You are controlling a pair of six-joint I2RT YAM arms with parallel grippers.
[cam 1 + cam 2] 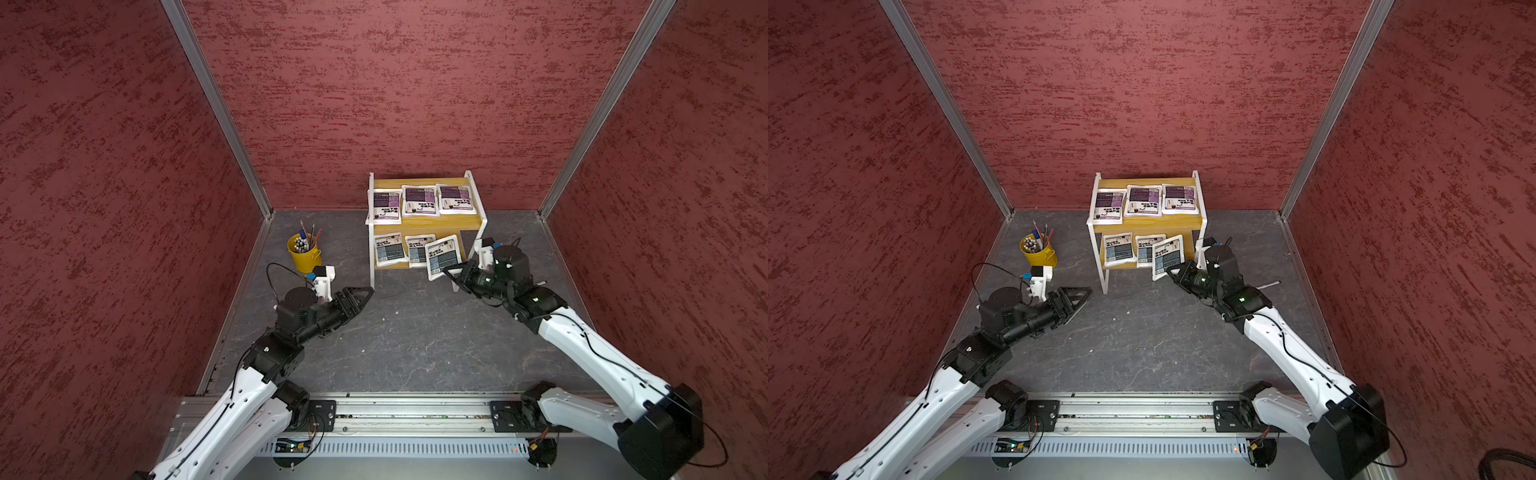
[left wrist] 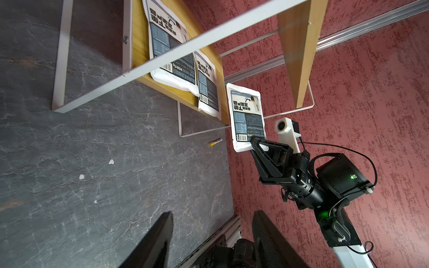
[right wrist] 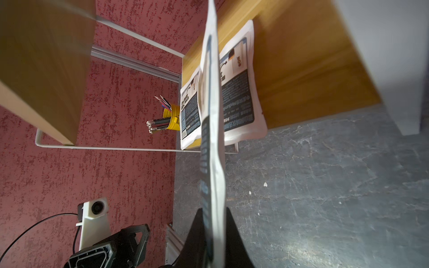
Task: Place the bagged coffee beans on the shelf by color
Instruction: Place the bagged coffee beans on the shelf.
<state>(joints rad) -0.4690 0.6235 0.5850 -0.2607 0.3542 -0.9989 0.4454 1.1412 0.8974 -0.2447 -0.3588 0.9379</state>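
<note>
Pinching with the right claw (image 1: 451,272) the near edge of a grey-blue bag (image 1: 443,257), tilted at the front right of the lower board of the shelf (image 1: 371,253), beside two more grey-blue bags (image 1: 390,249) lying flat there. On the upper board, three purple bags (image 1: 420,200) in a row. Off to the left, over the tabletop (image 1: 415,340), left claw (image 1: 369,292) spread and gripping nothing.

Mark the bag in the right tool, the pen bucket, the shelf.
bag (image 1: 442,258): a top view, grey-blue label.
pen bucket (image 1: 306,261): a top view, yellow wall.
shelf (image 1: 424,228): a top view, upper board's edge.
</note>
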